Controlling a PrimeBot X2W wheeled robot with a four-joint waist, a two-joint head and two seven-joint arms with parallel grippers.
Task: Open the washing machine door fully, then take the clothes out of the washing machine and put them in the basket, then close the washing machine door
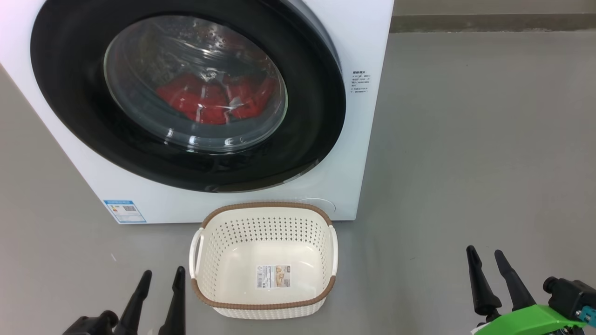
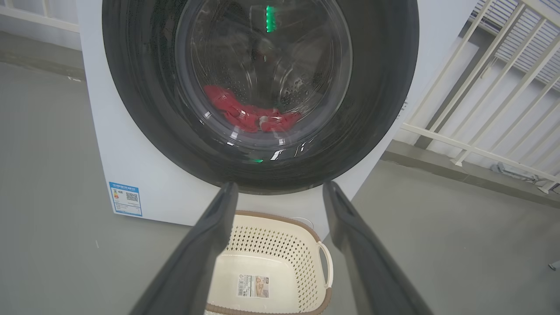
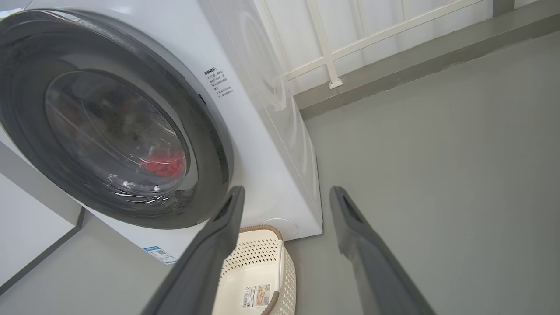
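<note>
While looking down from the head camera, finds the washing machine (image 1: 365,139) standing white-fronted on a grey floor (image 1: 465,139), with the washing machine door (image 1: 70,93) shut flush against it. Sees through the bulging glass at the door's centre the clothes (image 1: 205,100), a bright red heap lying low in the drum, inside the machine and behind the closed glass. Finds a small blue label sticker (image 1: 125,211) at the lower left corner of the machine's front. Places the basket (image 1: 265,205) upright on the floor just before the machine's foot, below the door's bottom edge: cream-white, perforated, brown-rimmed, white handles at either side, a paper label (image 1: 274,276) on its inside bottom. Puts the left gripper (image 1: 164,272) at the lower left of the head view, near the basket's left handle, two dark fingers spread apart, jaws open and gripping nothing. Puts the right gripper (image 1: 484,252) at the lower right, well apart from the basket and over bare floor, jaws likewise open and gripping nothing. From the left wrist, looks between the parted fingers at the door's lower rim and down into the basket. From the right wrist, looks past the machine's right front corner, with a white railing (image 3: 332,52) beyond the machine's side.
</note>
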